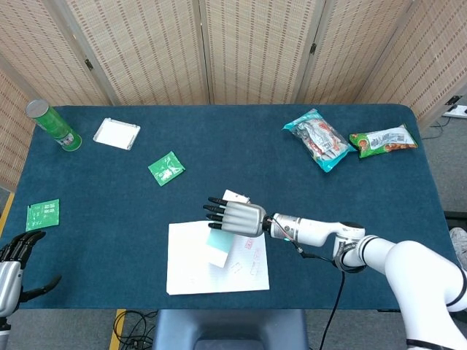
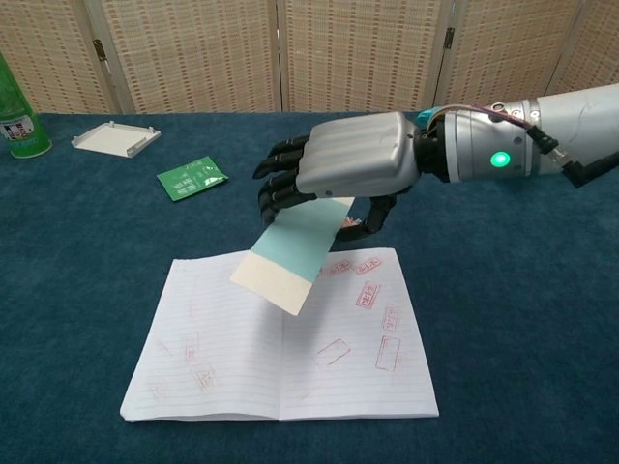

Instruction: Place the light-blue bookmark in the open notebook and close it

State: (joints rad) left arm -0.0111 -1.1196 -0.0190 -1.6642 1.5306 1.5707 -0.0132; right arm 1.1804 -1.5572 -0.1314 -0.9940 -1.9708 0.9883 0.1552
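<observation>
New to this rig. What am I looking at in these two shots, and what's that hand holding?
It is a two-armed robot with humanlike hands, steered by a person. One camera looks down from its head, the other looks forward from its chest. The right hand holds the light-blue bookmark tilted over the open notebook, whose pages carry red stamps. The left hand hangs at the table's near left corner, holding nothing. On the blue table also lie a green can, a white tray, two green packets and two snack bags.
</observation>
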